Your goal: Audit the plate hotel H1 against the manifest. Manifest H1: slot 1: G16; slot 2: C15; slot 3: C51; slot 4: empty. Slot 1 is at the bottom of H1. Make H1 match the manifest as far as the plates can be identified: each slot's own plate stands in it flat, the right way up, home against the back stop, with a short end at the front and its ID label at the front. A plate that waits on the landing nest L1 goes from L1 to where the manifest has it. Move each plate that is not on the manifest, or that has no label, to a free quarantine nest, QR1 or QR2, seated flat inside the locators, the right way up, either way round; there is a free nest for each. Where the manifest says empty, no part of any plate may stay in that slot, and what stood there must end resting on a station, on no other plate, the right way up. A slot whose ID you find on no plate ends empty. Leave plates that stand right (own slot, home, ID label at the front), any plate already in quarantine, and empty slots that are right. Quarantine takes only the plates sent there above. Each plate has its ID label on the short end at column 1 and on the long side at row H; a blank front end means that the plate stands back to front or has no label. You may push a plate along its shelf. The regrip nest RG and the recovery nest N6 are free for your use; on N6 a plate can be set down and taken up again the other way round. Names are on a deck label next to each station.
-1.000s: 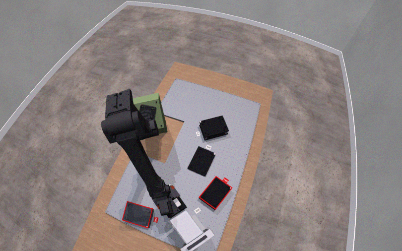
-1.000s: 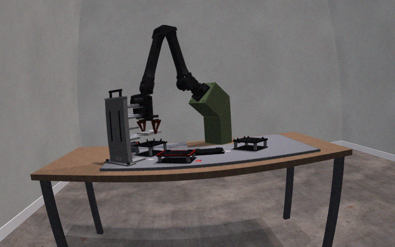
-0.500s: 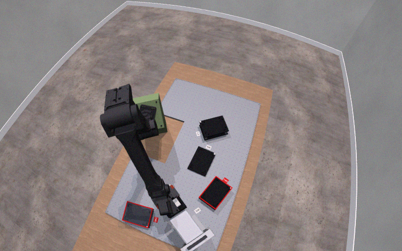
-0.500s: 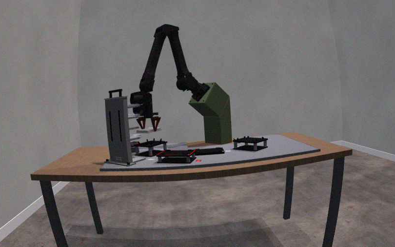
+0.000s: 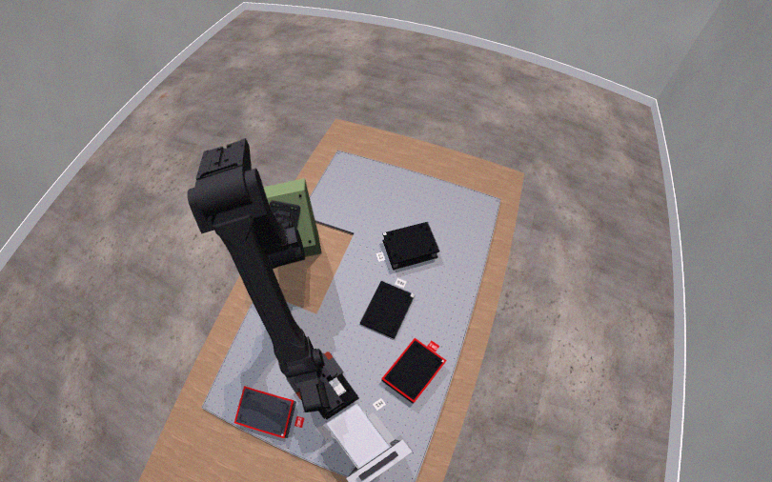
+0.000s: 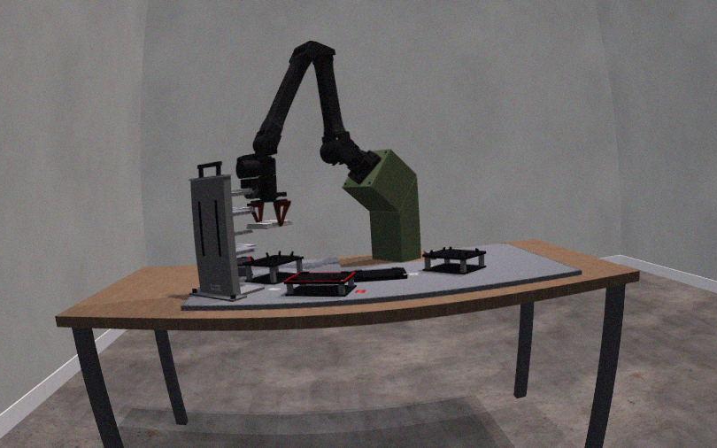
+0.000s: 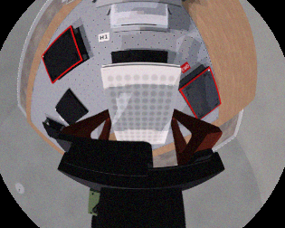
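The plate hotel H1 point(image 6: 215, 236) stands at the near left end of the deck, and its white top shows from above point(image 5: 355, 433). My gripper point(image 6: 268, 214) is in front of the hotel at the height of its upper shelves. Its fingers stand wide on the long sides of a white plate point(image 6: 269, 224), which hangs level and sticks out in front of the shelves. In the wrist view the plate point(image 7: 141, 101) fills the gap between my brown fingers. I can read no label on it. From above, my wrist point(image 5: 330, 396) hides most of the plate.
Two red-framed nests lie on either side of the hotel, one to the right point(image 5: 414, 370) and one to the left point(image 5: 264, 411); the left one looks greyer. A flat black nest point(image 5: 386, 309) and a raised black nest point(image 5: 411, 245) lie farther along the mat. The green arm base point(image 5: 293, 218) stands behind.
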You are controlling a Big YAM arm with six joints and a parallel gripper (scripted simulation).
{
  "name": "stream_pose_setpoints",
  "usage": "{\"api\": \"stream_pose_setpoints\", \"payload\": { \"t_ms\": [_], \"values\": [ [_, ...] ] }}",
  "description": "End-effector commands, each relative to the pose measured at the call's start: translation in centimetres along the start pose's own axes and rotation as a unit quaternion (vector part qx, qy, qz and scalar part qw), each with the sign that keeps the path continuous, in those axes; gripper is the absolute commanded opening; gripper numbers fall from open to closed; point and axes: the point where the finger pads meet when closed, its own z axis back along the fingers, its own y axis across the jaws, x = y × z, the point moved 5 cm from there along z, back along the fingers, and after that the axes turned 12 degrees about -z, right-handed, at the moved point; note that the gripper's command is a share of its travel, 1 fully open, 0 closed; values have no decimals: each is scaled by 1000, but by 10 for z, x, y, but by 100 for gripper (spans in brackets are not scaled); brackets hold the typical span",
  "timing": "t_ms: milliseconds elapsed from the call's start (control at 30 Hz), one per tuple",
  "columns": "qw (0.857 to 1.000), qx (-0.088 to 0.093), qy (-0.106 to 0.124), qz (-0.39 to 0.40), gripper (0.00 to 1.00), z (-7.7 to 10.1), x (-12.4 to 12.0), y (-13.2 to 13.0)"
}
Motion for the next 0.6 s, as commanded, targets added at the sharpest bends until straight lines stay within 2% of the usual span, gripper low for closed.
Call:
{"api": "stream_pose_setpoints", "payload": {
  "t_ms": [0,400,567],
  "values": [
    [1000,3,-27,-4,86,21,23,2],
    [1000,3,-30,-5,86,56,24,1],
    [1000,3,-30,-5,86,65,24,1]
  ]
}}
